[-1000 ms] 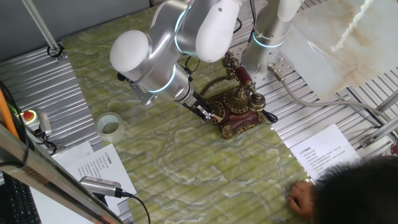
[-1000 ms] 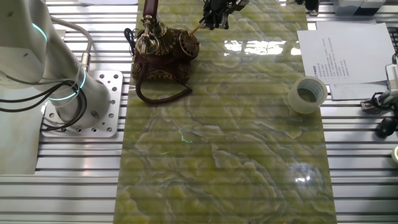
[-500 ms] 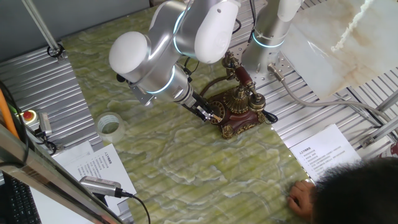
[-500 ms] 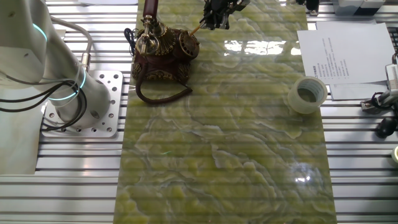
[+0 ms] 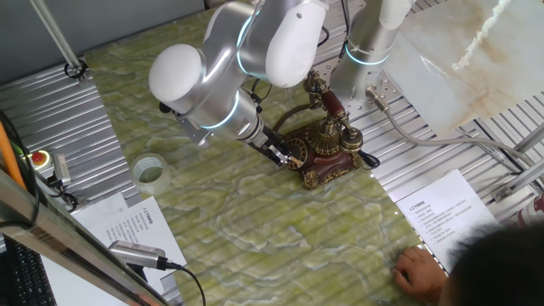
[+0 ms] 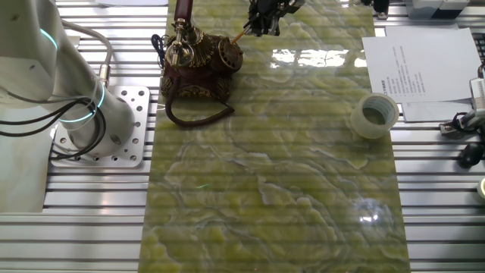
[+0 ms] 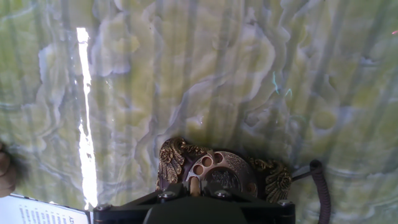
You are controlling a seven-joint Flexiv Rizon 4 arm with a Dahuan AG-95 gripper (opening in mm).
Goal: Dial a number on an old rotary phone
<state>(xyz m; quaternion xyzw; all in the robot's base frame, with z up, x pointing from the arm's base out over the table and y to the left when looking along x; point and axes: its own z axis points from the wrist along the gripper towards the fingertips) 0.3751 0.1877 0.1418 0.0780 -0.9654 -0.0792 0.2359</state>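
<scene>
One small ornate rotary phone, dark red-brown with brass-gold trim, stands on the green marbled bench near its far edge in one fixed view, at about 2 o'clock from the bench's middle. Its red-and-gold handset rests in the cradle, and a dark coiled cord loops off the phone's base onto the bench.

The silver-white robot arm reaches down from above, and its black gripper sits at the phone's 9 o'clock side in that view, right against the round dark dial. In the other fixed view a thin pale stick runs from the gripper down to the dial's upper rim. The hand view looks along the gripper at the dial, where a pale tip sits in one of the finger holes at about 8 o'clock on the dial. The jaws stand nearly closed on the stick.

A clear roll of tape lies on the bench at about 9 o'clock from the phone in one fixed view, well apart from it. Printed white sheets lie beside the bench, and a person's hand rests at the near edge.
</scene>
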